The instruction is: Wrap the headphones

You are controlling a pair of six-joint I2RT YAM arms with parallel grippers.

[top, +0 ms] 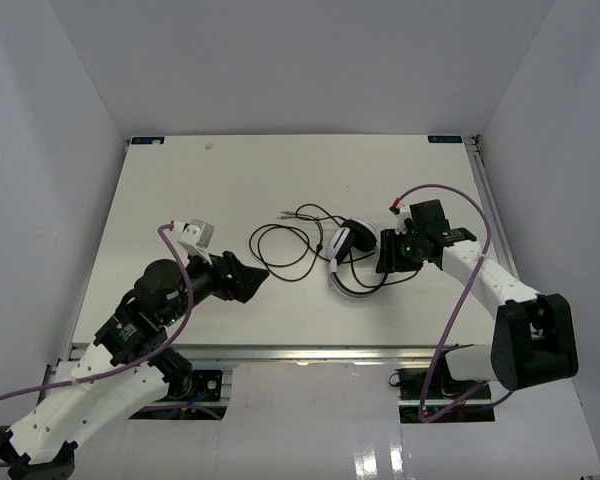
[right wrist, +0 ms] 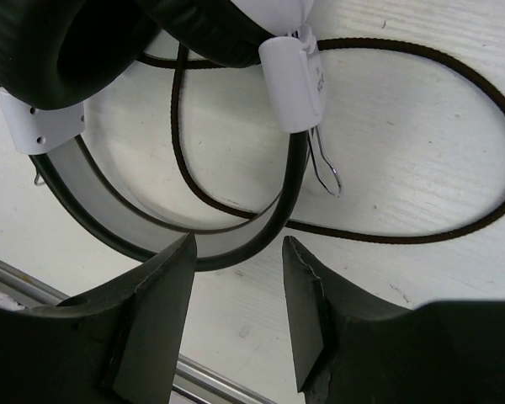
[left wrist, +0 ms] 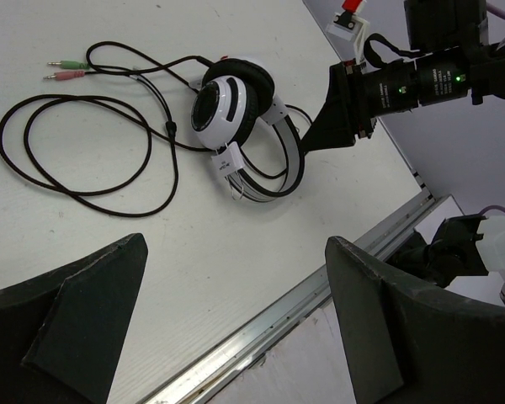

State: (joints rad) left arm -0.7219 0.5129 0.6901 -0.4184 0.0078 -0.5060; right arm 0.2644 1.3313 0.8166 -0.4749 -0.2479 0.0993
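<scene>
no words or numbers can be read here. the headphones point(left wrist: 236, 109) have a small white piece point(left wrist: 225, 162) on the band with tiny dark print, too small to read. from the right wrist, the white piece point(right wrist: 293, 80) shows little dark marks on its edge, also too small. the right arm point(left wrist: 438, 80) has tiny white print on its black part, too blurry to read. two blue stickers point(top: 146, 140) sit at the far corners of the table point(top: 230, 180), and their print cannot be read.
</scene>
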